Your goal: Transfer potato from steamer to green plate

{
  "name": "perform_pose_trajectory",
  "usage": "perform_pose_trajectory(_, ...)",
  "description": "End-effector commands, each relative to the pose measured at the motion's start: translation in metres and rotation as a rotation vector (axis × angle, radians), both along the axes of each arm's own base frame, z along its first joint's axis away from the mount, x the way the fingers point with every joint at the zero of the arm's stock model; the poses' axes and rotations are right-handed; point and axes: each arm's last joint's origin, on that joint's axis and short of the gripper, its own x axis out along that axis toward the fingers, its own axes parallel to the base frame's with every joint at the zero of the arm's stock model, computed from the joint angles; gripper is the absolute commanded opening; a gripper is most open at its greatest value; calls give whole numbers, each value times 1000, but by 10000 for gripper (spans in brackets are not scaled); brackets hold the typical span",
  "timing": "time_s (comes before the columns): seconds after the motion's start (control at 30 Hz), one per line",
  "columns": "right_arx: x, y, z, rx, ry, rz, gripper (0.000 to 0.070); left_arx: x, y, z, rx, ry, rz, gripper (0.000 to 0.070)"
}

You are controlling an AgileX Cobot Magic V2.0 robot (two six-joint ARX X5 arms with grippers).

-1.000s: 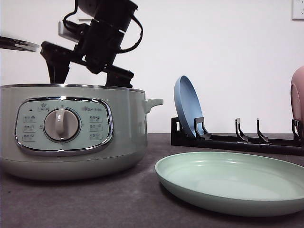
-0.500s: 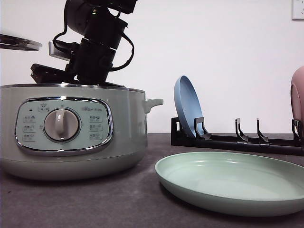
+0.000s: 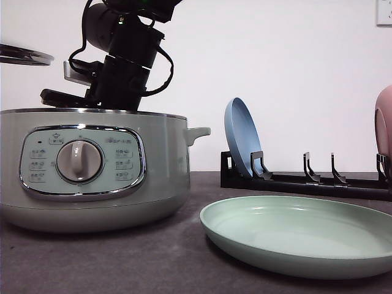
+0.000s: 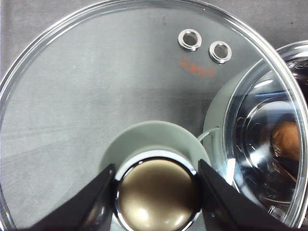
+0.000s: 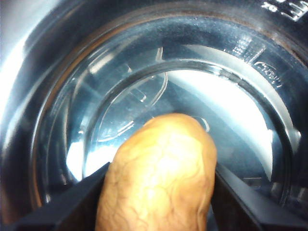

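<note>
The pale green steamer (image 3: 92, 165) stands open at the left of the table. My right arm (image 3: 122, 67) reaches down into it from above. Inside the shiny pot, the orange-brown potato (image 5: 161, 178) sits between the fingers of my right gripper (image 5: 161, 168), which press on both its sides. The potato (image 4: 286, 139) also shows through the glass lid (image 4: 96, 86). My left gripper (image 4: 156, 173) is shut on the lid's knob, and the lid's edge (image 3: 21, 56) hangs left of and above the steamer. The green plate (image 3: 300, 236) lies at the front right.
A black dish rack (image 3: 306, 180) stands behind the green plate, with a blue plate (image 3: 242, 138) upright in it and a pink plate (image 3: 384, 128) at the right edge. The steamer's side handle (image 3: 197, 131) points toward the rack.
My right arm has come down from above the rim into the steamer, so its fingers are below the rim. The lid and the plates have not moved.
</note>
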Motion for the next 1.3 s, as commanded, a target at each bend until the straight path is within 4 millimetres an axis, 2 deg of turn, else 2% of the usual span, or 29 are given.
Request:
perform_pose_trajectory(0.0, 0, 4, 6, 25, -16, -1, 223, -2, 0, 11, 6, -64, -7, 1)
perform_pose_trajectory(0.07, 0, 0, 17, 38, -33, 0, 198, -2, 0, 11, 5, -64, -7, 1)
perform_pose_trajectory(0.17, -1, -8, 42, 65, -70, 9, 195, -2, 0, 11, 5, -65, -7, 1)
perform_pose_trajectory(0.37, -10, -32, 106, 132, -163, 21, 195, -2, 0, 11, -7, -65, -16, 1)
perform_pose_trajectory(0.53, -25, -65, 156, 171, -238, 23, 194, -2, -2, 11, -39, -72, -38, 1)
perform_pose_trajectory(0.73, -40, -114, 197, 162, -266, -10, 194, -1, -8, 12, -73, -80, -79, 1)
perform_pose_trajectory(0.9, -48, -148, 213, 133, -271, -43, 193, -1, -17, 12, -108, -83, -135, 1)
perform_pose_trajectory(1.03, -55, -170, 216, 122, -274, -72, 193, -1, -28, 12, -127, -81, -188, 1)
perform_pose_trajectory(1.17, -65, -191, 205, 113, -270, -103, 193, -2, -40, 12, -133, -80, -234, 1)
perform_pose_trajectory(1.27, -76, -206, 188, 113, -273, -125, 193, -3, -49, 12, -134, -78, -268, 1)
